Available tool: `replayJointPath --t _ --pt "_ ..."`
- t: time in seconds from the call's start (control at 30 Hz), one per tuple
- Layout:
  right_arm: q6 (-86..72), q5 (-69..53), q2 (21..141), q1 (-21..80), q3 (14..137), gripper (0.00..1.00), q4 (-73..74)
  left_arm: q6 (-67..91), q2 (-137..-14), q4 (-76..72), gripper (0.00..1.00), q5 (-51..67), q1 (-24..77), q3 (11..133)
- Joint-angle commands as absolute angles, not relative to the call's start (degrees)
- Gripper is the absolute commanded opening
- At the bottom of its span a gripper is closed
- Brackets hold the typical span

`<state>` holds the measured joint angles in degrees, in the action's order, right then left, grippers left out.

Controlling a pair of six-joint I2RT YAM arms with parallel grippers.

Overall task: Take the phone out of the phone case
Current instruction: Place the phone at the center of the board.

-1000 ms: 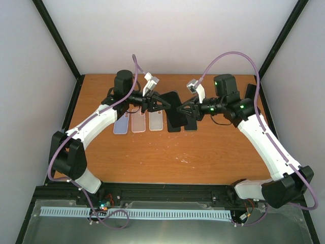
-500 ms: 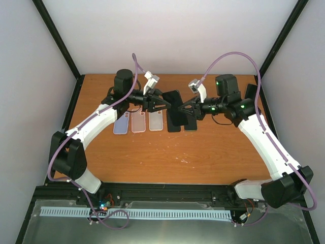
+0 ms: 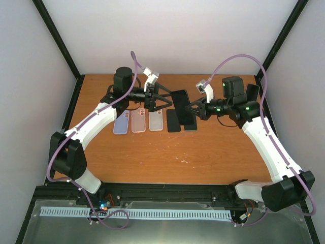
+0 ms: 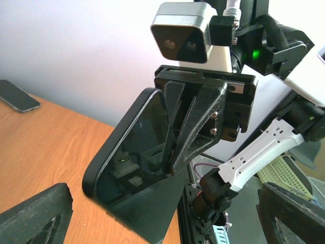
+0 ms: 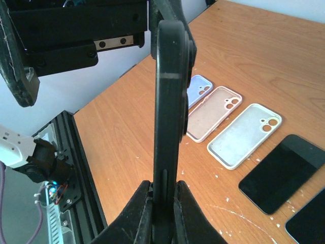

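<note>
A black phone (image 3: pixel 180 99) stands upright above the table, held at its right edge by my right gripper (image 3: pixel 191 109), which is shut on it. In the right wrist view the phone (image 5: pixel 170 101) shows edge-on between the fingers of that gripper (image 5: pixel 165 198). Its dark screen (image 4: pixel 132 152) has a black rim; I cannot tell the phone case apart from the phone. My left gripper (image 3: pixel 165 100) hangs just left of the phone with its jaws wide open, clear of it. In its own view the left gripper (image 4: pixel 162 223) has its fingers at the two bottom corners.
Three empty cases lie in a row on the table: lavender (image 3: pixel 121 123), pink (image 3: pixel 138 122) and white (image 3: pixel 156 121). Two dark phones (image 3: pixel 173 120) (image 3: pixel 190 123) lie flat beside them, under the held phone. Another dark phone (image 4: pixel 18 96) lies at the back right.
My left gripper has opened wide and let go of the phone. The right gripper has drawn slightly right with the phone still in it.
</note>
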<state>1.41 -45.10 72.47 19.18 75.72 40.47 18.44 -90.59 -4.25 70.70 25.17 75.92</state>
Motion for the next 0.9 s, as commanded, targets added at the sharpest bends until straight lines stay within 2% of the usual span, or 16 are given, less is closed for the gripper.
replayJointPath --t 0.0,0.87 --pt "1.6 -44.6 69.5 17.0 74.8 0.03 39.1 16.0 -89.5 -2.0 1.0 66.7 25.5 78.8" --pt "6.6 -41.1 71.4 5.6 71.3 0.03 45.7 15.2 -89.2 -0.3 1.0 61.8 25.0 78.0"
